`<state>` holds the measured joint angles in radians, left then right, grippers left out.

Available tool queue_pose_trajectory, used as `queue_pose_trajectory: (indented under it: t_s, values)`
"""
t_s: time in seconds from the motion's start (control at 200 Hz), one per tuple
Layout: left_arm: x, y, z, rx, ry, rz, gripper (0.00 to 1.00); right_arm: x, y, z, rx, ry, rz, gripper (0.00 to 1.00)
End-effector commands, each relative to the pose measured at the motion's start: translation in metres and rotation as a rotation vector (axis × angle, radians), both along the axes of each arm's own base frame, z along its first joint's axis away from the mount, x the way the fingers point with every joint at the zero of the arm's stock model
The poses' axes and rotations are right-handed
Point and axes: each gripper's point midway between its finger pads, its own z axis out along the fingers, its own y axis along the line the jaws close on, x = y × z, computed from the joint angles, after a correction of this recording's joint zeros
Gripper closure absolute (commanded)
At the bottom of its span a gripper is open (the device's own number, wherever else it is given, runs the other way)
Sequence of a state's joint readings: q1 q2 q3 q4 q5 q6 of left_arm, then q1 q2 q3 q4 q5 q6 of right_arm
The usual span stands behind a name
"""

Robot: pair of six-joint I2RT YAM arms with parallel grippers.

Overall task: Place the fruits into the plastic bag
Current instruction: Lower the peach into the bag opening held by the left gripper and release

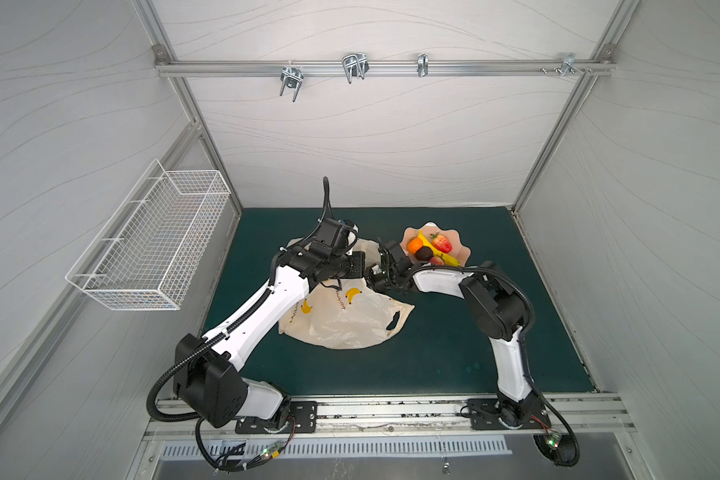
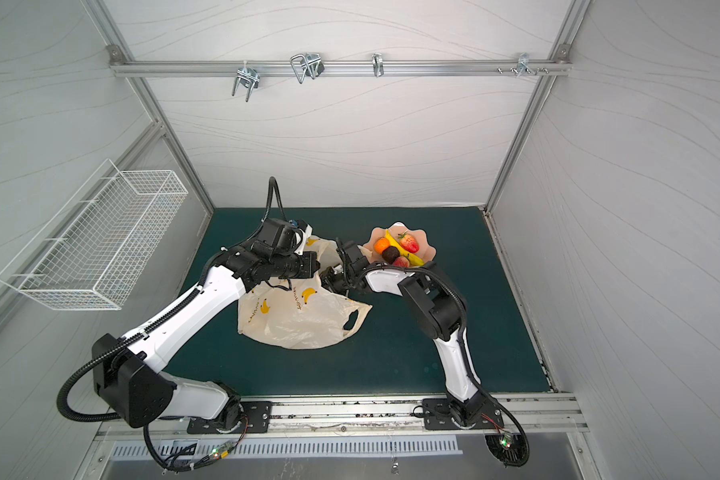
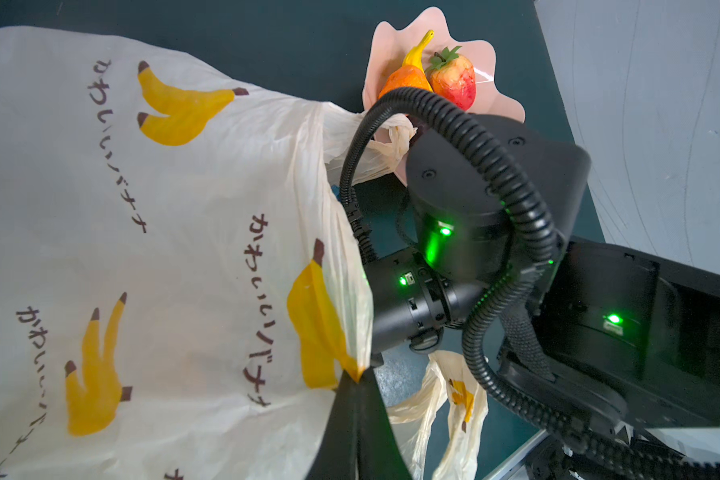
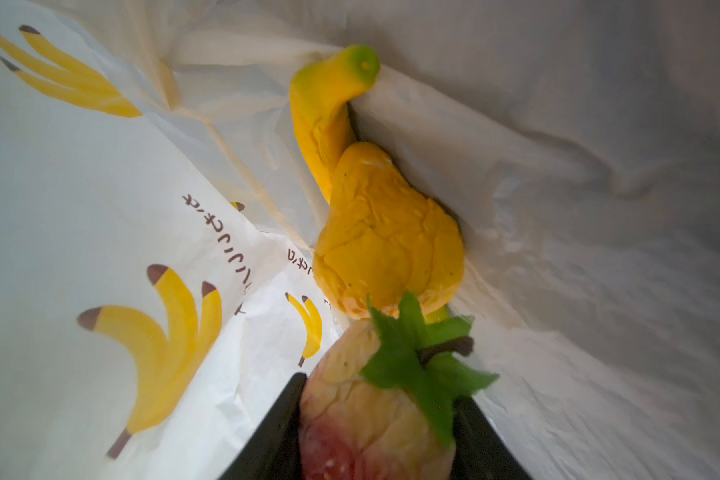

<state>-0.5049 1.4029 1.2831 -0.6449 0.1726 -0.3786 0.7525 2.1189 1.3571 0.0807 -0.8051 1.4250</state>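
Strawberry [image 4: 375,415] fills my right wrist lens, gripped by the right pincer [image 4: 383,395] inside the plastic bag [image 1: 341,320], near a yellow fruit [image 4: 375,232], possibly a squashed banana. My left pincer [image 3: 356,386] is clamped on the bag's rim, holding the mouth up. If that thin film slips, the mouth could collapse on my wrist; a release near the opening may roll the strawberry onto the table [image 1: 433,353].

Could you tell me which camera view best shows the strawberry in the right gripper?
The right wrist view: the strawberry fills the foreground between the jaws of the right gripper, inside the plastic bag. It is hidden in both top views and the left wrist view.
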Motion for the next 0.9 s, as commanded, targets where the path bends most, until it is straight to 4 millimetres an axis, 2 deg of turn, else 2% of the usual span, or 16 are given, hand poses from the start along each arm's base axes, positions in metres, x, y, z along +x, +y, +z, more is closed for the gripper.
queue_pose_trajectory:
  t_s: [0.0,0.385,0.645,0.785,0.84,0.895]
  values:
    - [0.012,-0.010,0.022,-0.037,-0.060,-0.008,1.00,-0.009,0.016,-0.003,0.014,0.048,0.025,0.62]
    - [0.014,-0.014,0.020,-0.037,-0.055,-0.016,1.00,-0.014,0.037,-0.019,-0.006,0.084,0.063,0.59]
    - [0.014,-0.015,0.020,-0.039,-0.054,-0.019,1.00,-0.021,0.031,-0.031,-0.060,0.114,0.089,0.49]
    - [0.012,-0.014,0.019,-0.036,-0.052,-0.020,1.00,-0.021,0.030,-0.029,-0.066,0.107,0.097,0.43]
    - [0.012,-0.013,0.019,-0.034,-0.053,-0.019,1.00,-0.019,0.029,-0.028,-0.070,0.099,0.100,0.38]
    - [0.012,-0.013,0.020,-0.036,-0.055,-0.020,1.00,-0.019,0.029,-0.025,-0.070,0.087,0.105,0.28]
